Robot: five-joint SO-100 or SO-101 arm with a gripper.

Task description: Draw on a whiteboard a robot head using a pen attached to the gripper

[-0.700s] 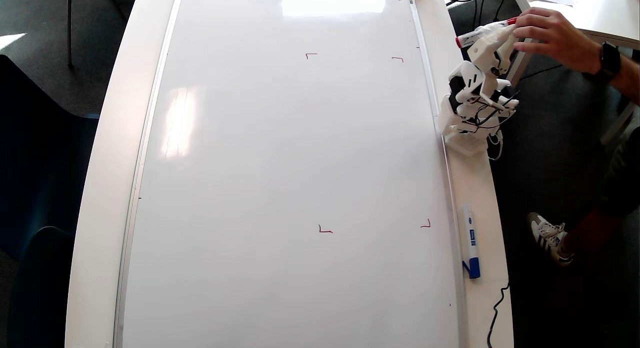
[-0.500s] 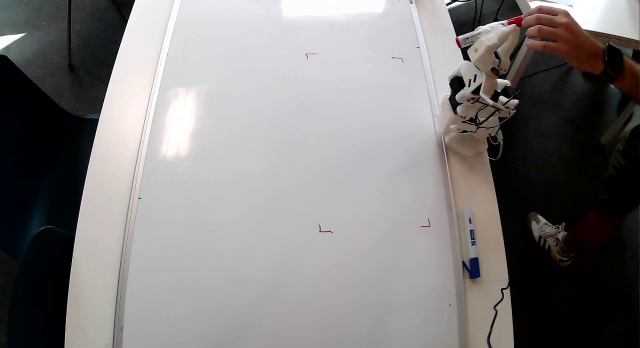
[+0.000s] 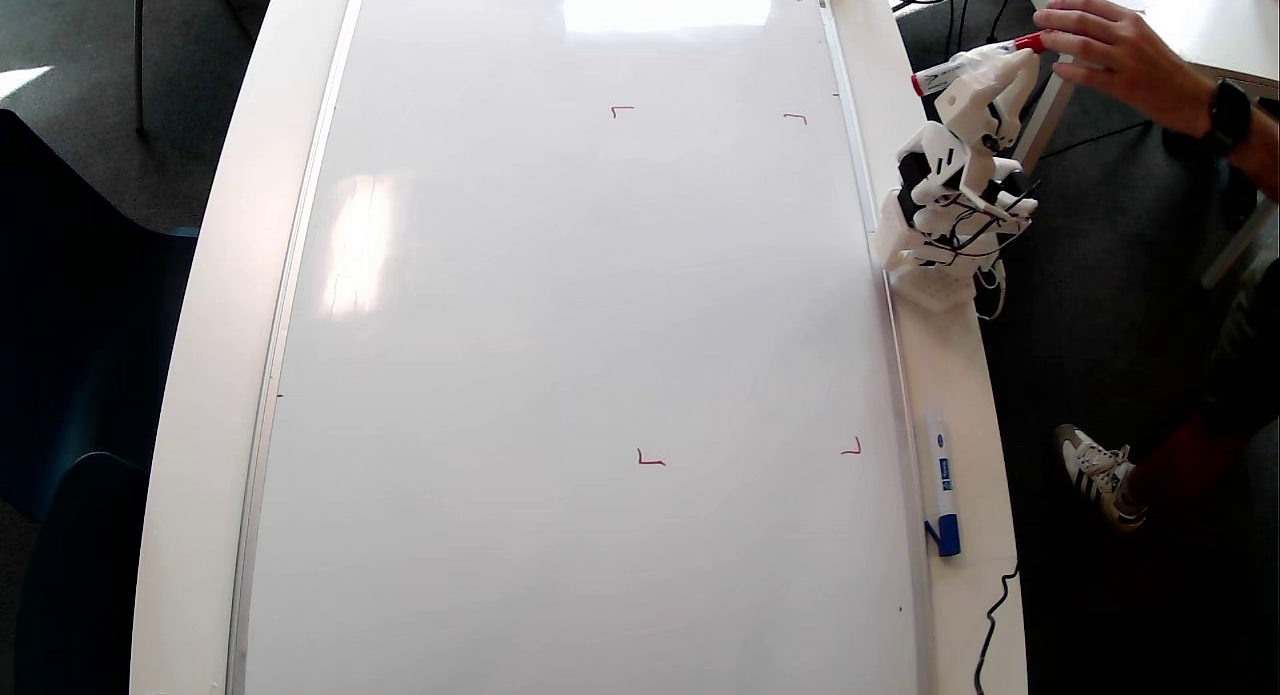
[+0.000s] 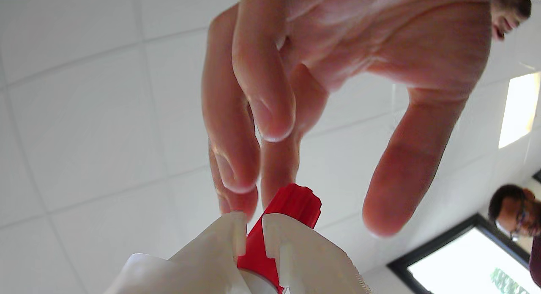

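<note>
The pen [image 3: 975,63] is a slim white marker with red at both ends — light, stiff and smooth-barrelled, so it will likely twist or slide if held loosely. In the wrist view the gripper [image 4: 253,234] has its two white fingers closed on the pen's red end, which pokes up between them; the fingers sit nearly together with the red plastic wedged in the gap. A person's hand [image 3: 1105,60] hovers right by that end, fingertips [image 4: 236,175] just above the pen in the wrist view, whether touching it I cannot tell.

In the overhead view the arm sits folded at the right edge of the tabletop [image 3: 940,365], the gripper [image 3: 1000,70] off the board and the pen lying roughly level, its other red end pointing toward the whiteboard [image 3: 580,325]. The board carries only four small red corner marks [image 3: 650,460] — no robot head yet. A blue-capped marker [image 3: 940,480] lies beside the frame, apart from the arm.

The barrel's hard plastic suits a firm clamp; the felt tip is the fragile part and probably wants gentle, steady pressure on the glossy surface.
</note>
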